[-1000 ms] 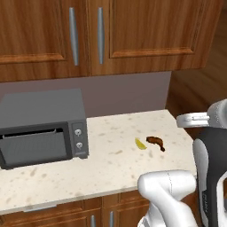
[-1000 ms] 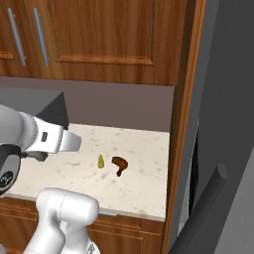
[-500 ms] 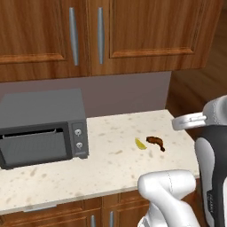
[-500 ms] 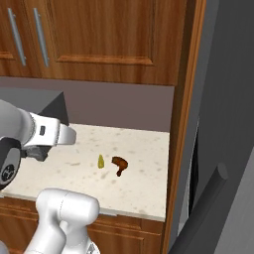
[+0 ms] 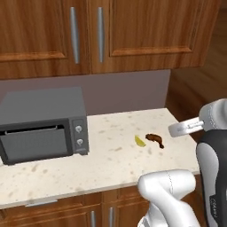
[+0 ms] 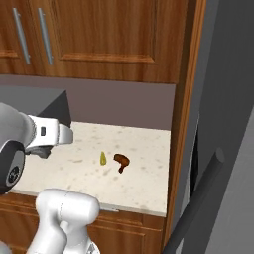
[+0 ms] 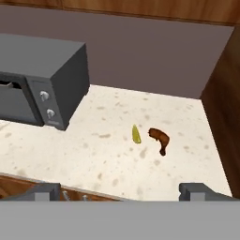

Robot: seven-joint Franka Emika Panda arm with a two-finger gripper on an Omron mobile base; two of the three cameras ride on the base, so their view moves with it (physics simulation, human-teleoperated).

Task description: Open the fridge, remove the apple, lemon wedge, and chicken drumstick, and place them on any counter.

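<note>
The gripper [image 7: 119, 190] stands wide apart and holds nothing; in the hand view its two dark fingertips [image 7: 43, 191] rise at the lower left and lower right of the frame, with bare counter [image 7: 93, 159] between them. The hand looks forward and down across the counter from above its front edge.

In the left base view the arm rises from the lower right: a rounded white link bulges at the bottom centre-right, a dark-banded segment stands upright along the right edge, and a white wrist piece reaches leftward from it at mid-height, over the counter's right end. In the right base view the same arm fills the lower left, with the white wrist piece pointing rightward at mid-left of the frame.

The lemon wedge [image 5: 139, 141] lies on the counter, right of centre in the left base view, and the chicken drumstick [image 5: 154, 138] lies just beside it to the right, apart from it by a narrow gap. In the hand view both sit near the frame's centre, the yellow wedge left of the brown drumstick, well ahead of the fingertips. The grey microwave [image 5: 42, 123] stands at the left of the counter, well apart from both. The fridge [image 6: 223, 124] fills the right side of the right base view, a long dark handle [image 6: 198, 201] slanting across the lower right.
</note>
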